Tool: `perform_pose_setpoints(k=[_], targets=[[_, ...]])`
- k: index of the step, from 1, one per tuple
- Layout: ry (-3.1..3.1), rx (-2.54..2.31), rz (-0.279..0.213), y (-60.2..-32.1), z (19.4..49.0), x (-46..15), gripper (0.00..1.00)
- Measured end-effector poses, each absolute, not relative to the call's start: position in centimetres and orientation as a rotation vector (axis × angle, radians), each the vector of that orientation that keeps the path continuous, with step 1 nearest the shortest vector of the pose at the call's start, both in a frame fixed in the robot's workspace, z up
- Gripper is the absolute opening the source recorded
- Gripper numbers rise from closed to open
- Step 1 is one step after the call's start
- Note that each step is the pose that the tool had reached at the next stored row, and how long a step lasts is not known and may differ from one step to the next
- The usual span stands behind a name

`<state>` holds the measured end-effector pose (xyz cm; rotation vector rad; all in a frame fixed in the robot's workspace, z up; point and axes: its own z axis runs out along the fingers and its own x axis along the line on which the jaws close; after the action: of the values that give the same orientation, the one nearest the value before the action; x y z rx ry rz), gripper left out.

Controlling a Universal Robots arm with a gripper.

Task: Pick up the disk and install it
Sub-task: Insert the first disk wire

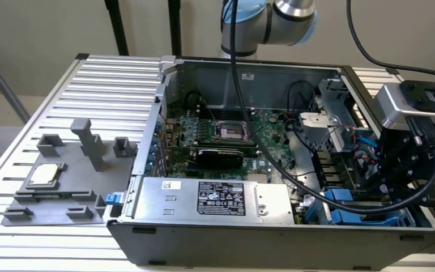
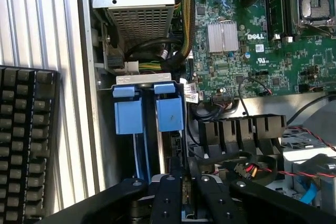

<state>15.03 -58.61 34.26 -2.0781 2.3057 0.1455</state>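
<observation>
Ribbed metal table [image 1: 89, 73]; open steel computer case [image 1: 278, 243]; black tool [image 2: 181, 203] narrow, over blue carriers in bay.

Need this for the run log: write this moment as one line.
stage: install | end effector: inside open computer case, over drive bay | bay: two blue carriers side by side | held item: cannot tell

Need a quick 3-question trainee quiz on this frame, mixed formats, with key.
1. True or false: the gripper is over the drive bay with blue carriers.
2. Where is the small square processor chip? A) grey fixture beside the case B) motherboard socket C) on the power supply
3. Fill in: the large silver box carries a ____ label.

Key: 1 true; 2 A; 3 black
</observation>
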Motion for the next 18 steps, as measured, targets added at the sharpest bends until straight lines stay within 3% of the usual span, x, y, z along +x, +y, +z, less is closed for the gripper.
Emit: perform_pose_setpoints(k=[18], targets=[[2.286,-2.101,0.146,-58.60,33.49,15.16,0.18]])
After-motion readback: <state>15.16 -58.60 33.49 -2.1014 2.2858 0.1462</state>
